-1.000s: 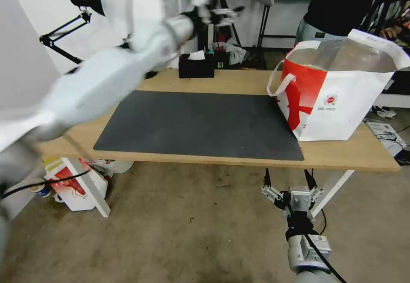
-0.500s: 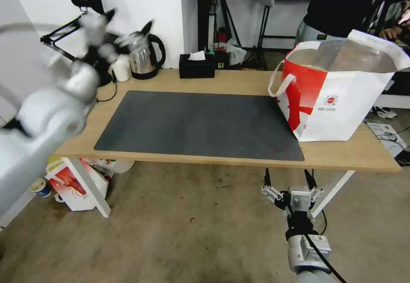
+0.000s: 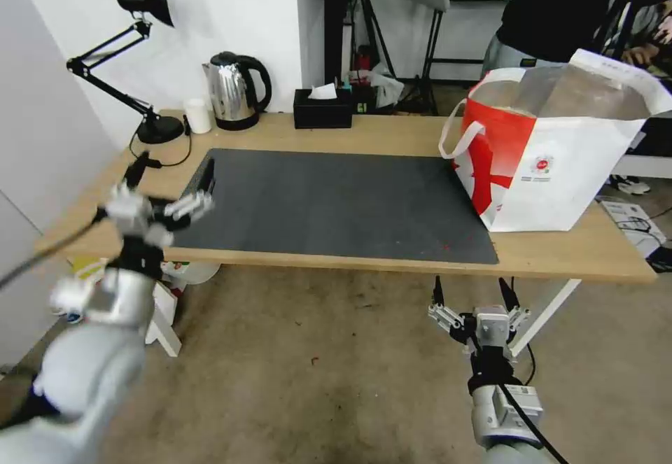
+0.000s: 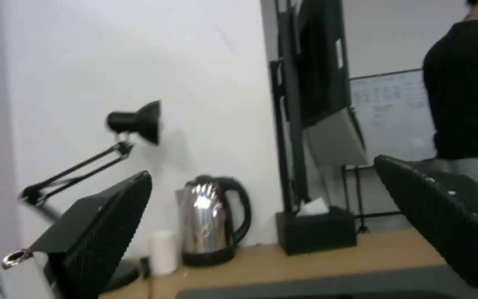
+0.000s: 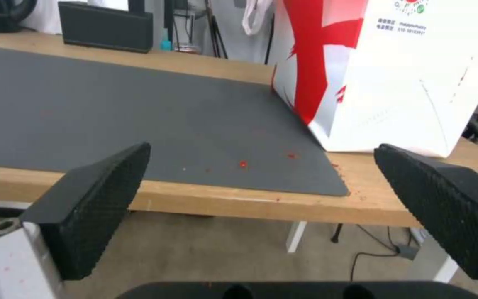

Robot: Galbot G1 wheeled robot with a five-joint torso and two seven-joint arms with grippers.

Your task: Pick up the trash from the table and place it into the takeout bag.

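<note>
- White walls back one long light-wood table (image 3: pixel 392 135) on white legs; its long axis runs left to right across the head view, and one big dark-grey mat (image 3: pixel 329 201) lies along it.
- One large white takeout bag with a red panel (image 3: pixel 553 149) stands upright at the table's right end, mouth open upward showing silvery lining, one corner on the mat's right edge.
- At the table's far left stand one black desk lamp (image 3: pixel 143 2), one small white cup (image 3: pixel 198 115) and one steel kettle with a black handle (image 3: pixel 234 89); one black tissue box (image 3: pixel 322 109) sits nearer the table's middle.
- Two grippers show. The left gripper (image 3: pixel 171 184) hangs by the table's front-left corner, fingers spread wide and empty.
- The right gripper (image 3: pixel 472 294) sits low before the table's front edge, below the bag, fingers likewise wide apart, holding nothing.
- A second ago the left arm swept high over the table's far left; it has since dropped to the front-left corner. The right arm has not moved.
</note>
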